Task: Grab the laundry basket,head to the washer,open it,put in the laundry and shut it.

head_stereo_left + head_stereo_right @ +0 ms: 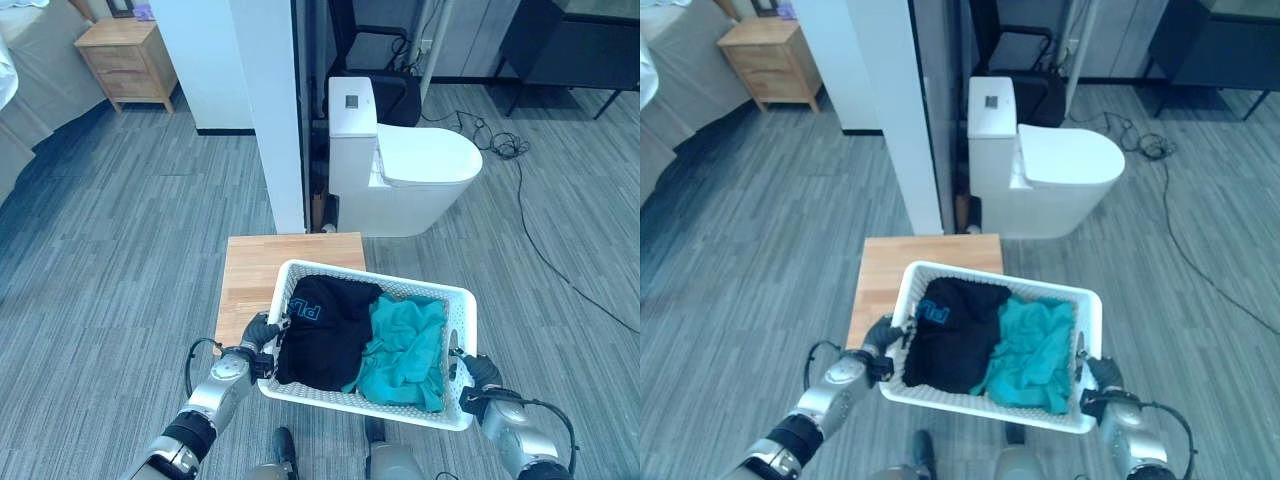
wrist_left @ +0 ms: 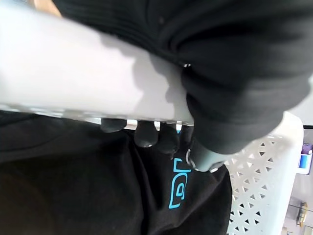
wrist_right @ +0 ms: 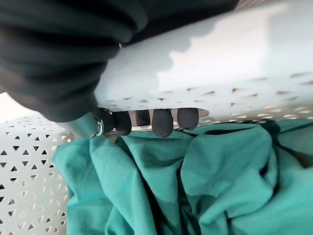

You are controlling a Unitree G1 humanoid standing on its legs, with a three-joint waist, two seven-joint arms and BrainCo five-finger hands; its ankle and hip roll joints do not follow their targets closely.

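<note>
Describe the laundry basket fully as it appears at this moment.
The white laundry basket looks like plastic, rectangular, with triangle-perforated walls and a solid rim. It is held upright, partly over a low wooden table. Inside lie a black garment with blue print and a teal garment. The left hand and right hand curl over opposite rims.

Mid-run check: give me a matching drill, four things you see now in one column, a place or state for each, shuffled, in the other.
1. black garment
2. teal garment
3. basket
4. wooden table

a. under the basket's left end
b. gripped at both ends, left hand and right hand
c. in the basket, robot's left side
d. in the basket, robot's right side

Pairs: 1-c, 2-d, 3-b, 4-a
</note>
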